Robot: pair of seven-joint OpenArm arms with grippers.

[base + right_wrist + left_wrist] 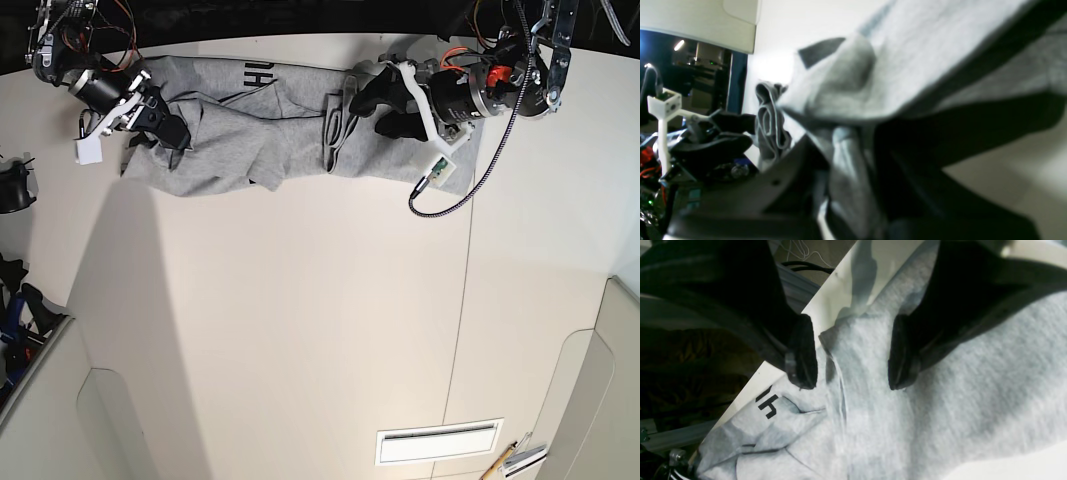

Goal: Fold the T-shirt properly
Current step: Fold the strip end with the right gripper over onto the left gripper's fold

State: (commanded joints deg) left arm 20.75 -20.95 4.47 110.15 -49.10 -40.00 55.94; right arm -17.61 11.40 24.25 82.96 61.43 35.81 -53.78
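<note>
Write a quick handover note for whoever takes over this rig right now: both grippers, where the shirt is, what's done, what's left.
Left gripper: open, fingers straddling a raised fold of the T-shirt, nothing pinched.
Right gripper: shut on the T-shirt's other end, with cloth bunched between the fingers in the right wrist view.
The T-shirt lies crumpled in a long band along the far edge of the white table, with some black lettering showing.
Done: both arms at opposite ends of the shirt.
Left: close the left grasp, spread the shirt flat, then all the folds.

My white table (320, 330) carries a slotted vent plate (437, 441) near one corner; beyond its edges, dim clutter.
</note>
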